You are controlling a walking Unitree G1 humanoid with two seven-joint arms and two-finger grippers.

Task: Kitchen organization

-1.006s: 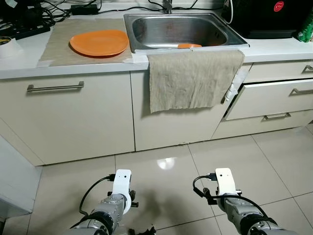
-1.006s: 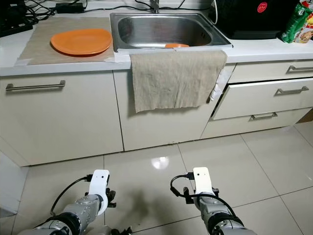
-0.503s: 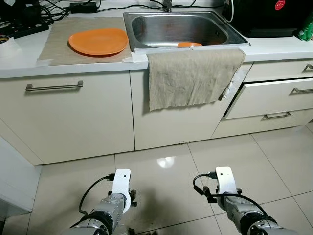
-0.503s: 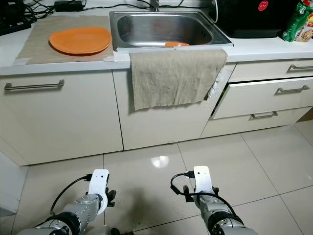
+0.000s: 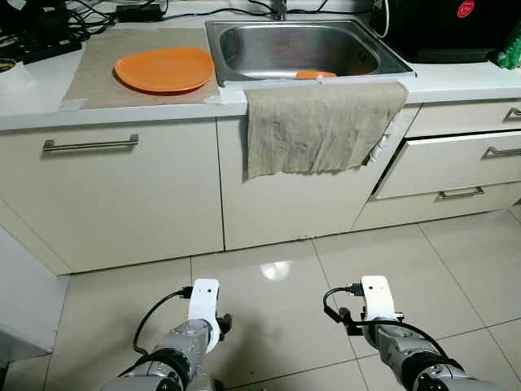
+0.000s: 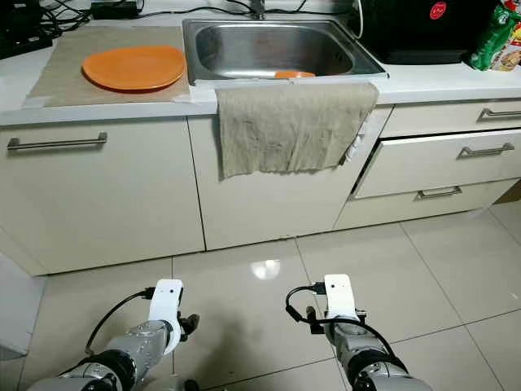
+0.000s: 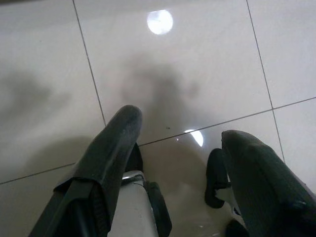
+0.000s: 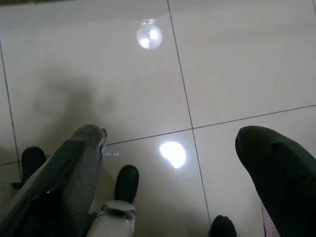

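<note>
A steel sink point(image 5: 305, 49) is set into a pale bench point(image 5: 456, 81) that runs across the far side of the kitchen. Just left of the sink an orange plate point(image 5: 164, 69) rests on a beige mat point(image 5: 98, 73) spread flat on the bench. Inside the sink, against its near wall, part of a second orange dish point(image 5: 315, 75) peeks above the rim. A beige cloth point(image 5: 321, 126) is draped over the sink's front edge and hangs down across the cabinet door below it. To the right of the sink stands a black appliance point(image 5: 444, 28) with a red round mark, and a green packet point(image 6: 492, 37) sits beyond that at the bench's right end. Left of the sink, behind the mat, black cables and a power strip point(image 5: 49, 49) lie at the back of the bench. Under the bench, a long cabinet handle point(image 5: 89, 145) is left of the sink, and drawers point(image 5: 456, 163) are to the right, the middle one standing slightly ajar.

Both arms hang low over the glossy tiled floor point(image 5: 277, 273), well short of the sink. The left tool point(image 7: 182, 148) has its two black fingers spread apart with nothing between them, bare tile showing in the gap. The right tool point(image 8: 170, 153) is likewise spread wide and empty above the floor.
</note>
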